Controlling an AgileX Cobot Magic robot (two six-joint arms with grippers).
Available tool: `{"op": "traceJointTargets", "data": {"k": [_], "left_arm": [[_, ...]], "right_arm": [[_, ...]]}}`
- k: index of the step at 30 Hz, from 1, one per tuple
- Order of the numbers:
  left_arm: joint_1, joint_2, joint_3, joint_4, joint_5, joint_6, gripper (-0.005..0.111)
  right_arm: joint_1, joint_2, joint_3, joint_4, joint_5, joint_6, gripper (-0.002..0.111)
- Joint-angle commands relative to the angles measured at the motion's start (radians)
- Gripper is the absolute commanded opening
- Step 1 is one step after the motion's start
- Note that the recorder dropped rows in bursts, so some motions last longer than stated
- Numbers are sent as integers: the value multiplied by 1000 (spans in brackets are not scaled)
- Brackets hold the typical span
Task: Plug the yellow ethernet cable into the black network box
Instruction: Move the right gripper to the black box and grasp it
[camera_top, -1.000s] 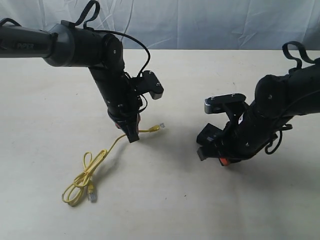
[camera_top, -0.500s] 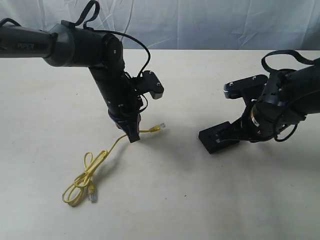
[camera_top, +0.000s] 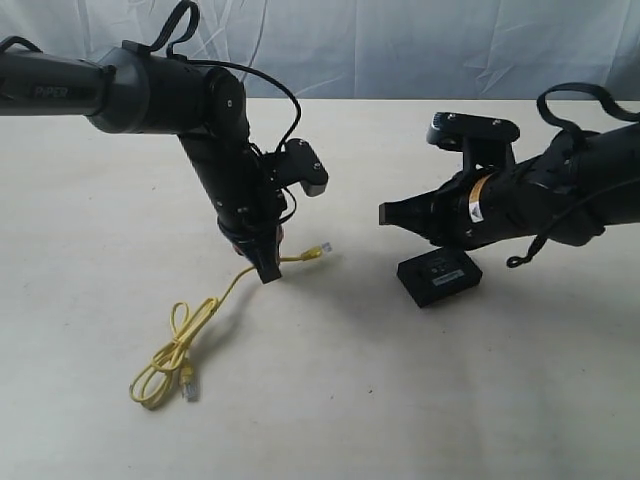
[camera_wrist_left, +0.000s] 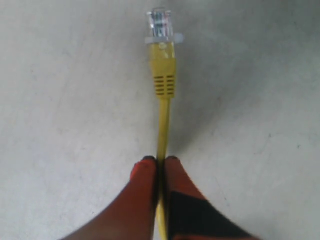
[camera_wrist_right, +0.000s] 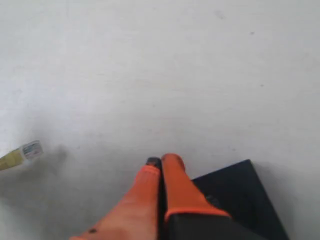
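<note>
left gripper (camera_wrist_left: 159, 162) is pinched tight on the yellow ethernet cable (camera_wrist_left: 163, 112), a short way behind its clear plug (camera_wrist_left: 159, 22), which sticks out free above the counter (camera_top: 350, 410). in the exterior view that plug points right, toward the black network box (camera_top: 440, 277), which lies flat on the counter, apart from the plug with bare counter between. the box's long axis runs roughly in line with the plug's; which side carries the port i cannot tell. right gripper (camera_top: 388, 214) is closed on nothing, hovering just above the box and nearer to it than the left. count: one cable, two plugs, one box, two grippers.
</note>
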Motion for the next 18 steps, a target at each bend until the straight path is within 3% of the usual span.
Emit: {"op": "traceJointTargets", "data": {"k": [1, 8, 18], "left_arm": [[0, -11, 7, -25, -29, -3, 0], [0, -11, 7, -38, -31, -3, 0], [0, -6, 7, -60, -41, -3, 0]], "right_arm": [[15, 67, -4, 21, -106, 1, -1], [25, 138, -48, 44, -113, 1, -1], [25, 132, -50, 1, 55, -58, -1]]}}
